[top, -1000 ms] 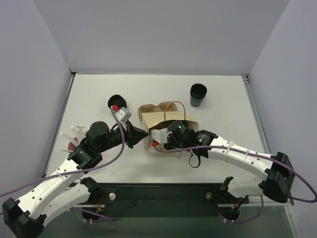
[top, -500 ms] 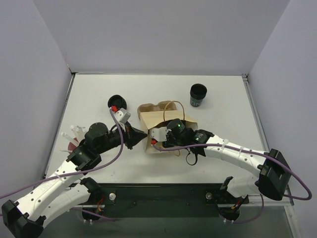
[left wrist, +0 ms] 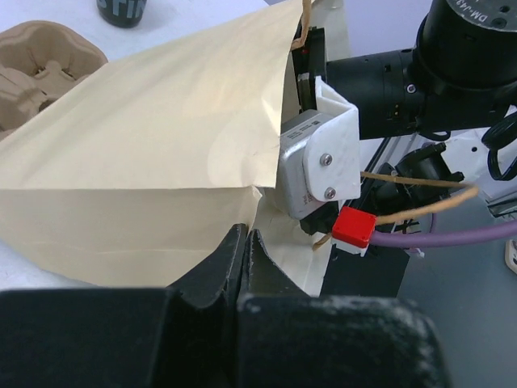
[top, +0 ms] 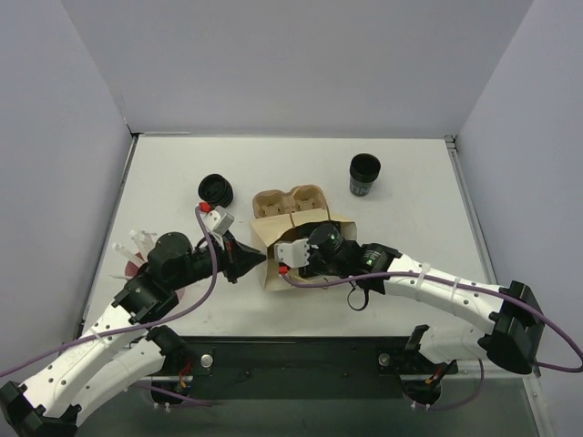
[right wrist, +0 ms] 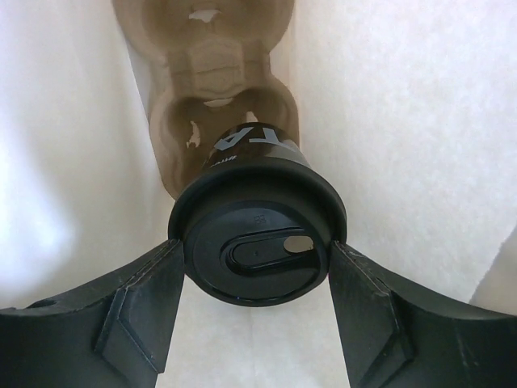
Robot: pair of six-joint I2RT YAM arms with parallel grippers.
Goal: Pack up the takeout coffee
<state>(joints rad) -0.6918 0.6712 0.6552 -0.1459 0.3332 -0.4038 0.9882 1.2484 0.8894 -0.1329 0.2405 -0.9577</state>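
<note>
1. While the paper bag (left wrist: 145, 162) sat in the middle of the surface (top: 419, 218), the left fingers (left wrist: 216, 271) were pressed together, pinching the paper at the bag's left edge.
2. The right fingers (right wrist: 133, 311) reached inside the bag, spread around the takeout coffee (right wrist: 257, 242) and touching its black lid on both sides.
3. The cup's base pointed at the near well of the brown pulp carrier (right wrist: 212, 77), deeper inside; whether it sat in that well could not be told.
4. From above, the carrier showed at the bag's far edge.
5. A stack of lids (top: 216, 189) and a stack of cups (top: 364, 175) stood apart, beyond the bag.
</note>
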